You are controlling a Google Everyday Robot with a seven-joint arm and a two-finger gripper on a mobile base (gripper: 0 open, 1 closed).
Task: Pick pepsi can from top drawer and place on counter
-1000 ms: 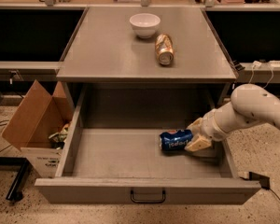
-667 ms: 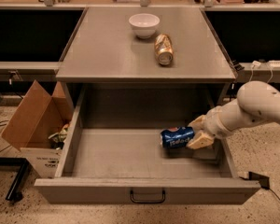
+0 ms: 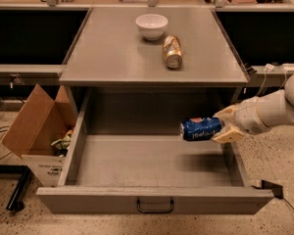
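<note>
The pepsi can [image 3: 200, 129] is blue with white lettering and lies sideways in my gripper [image 3: 223, 126], lifted above the floor of the open top drawer [image 3: 152, 163] at its right side. The tan fingers [image 3: 228, 135] are closed on the can's right end, and the white arm reaches in from the right edge. The can casts a shadow on the drawer floor below it. The grey counter [image 3: 112, 53] is above and behind the drawer.
A white bowl [image 3: 151, 25] and a gold can [image 3: 172, 52] lying on its side rest on the counter's far middle. An open cardboard box [image 3: 39, 129] stands on the floor left of the drawer. The drawer front has a black handle [image 3: 155, 206].
The gripper has lifted the pepsi can up off the drawer floor; it now hangs higher, with its shadow beneath it.
</note>
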